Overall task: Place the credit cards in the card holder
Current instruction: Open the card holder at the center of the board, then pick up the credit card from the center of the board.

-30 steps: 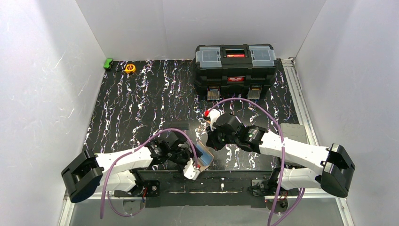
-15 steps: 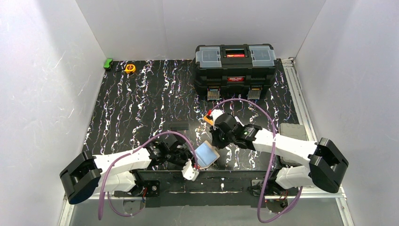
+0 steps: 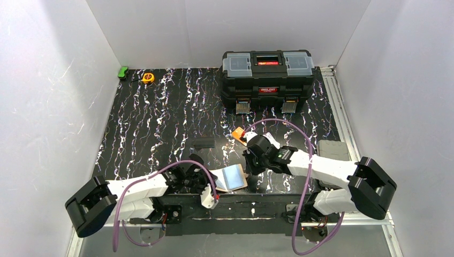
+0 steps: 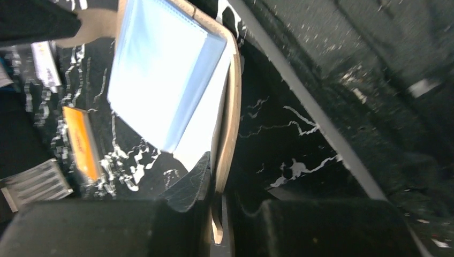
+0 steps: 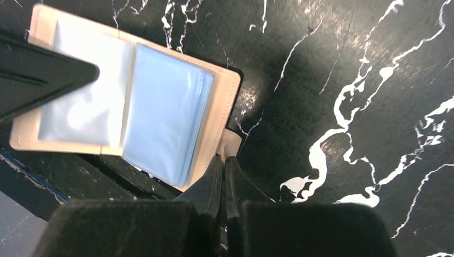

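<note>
At the near edge of the black white-veined table (image 3: pixel 160 118) lies the open cream-beige folding card holder (image 3: pixel 231 178), pale blue sleeves facing up. It looks light and floppy, so a tug from either arm may well slide it off the edge or fold it closed. The flat black card (image 3: pixel 203 143) at its 10 o'clock and the orange card (image 3: pixel 238 133) at 12 o'clock lie flush on the table and apart from both arms, so they will likely be hard to lift.

The left gripper (image 4: pixel 219 198) pinches the holder's cream cover at 9 o'clock, and a shallow bite there could slip. The right gripper (image 5: pixel 225 166) sits at 2 o'clock, jaws pressed together. Its tips meet the small snap tab (image 5: pixel 231 142), but whether they nip it cannot be told.
</note>
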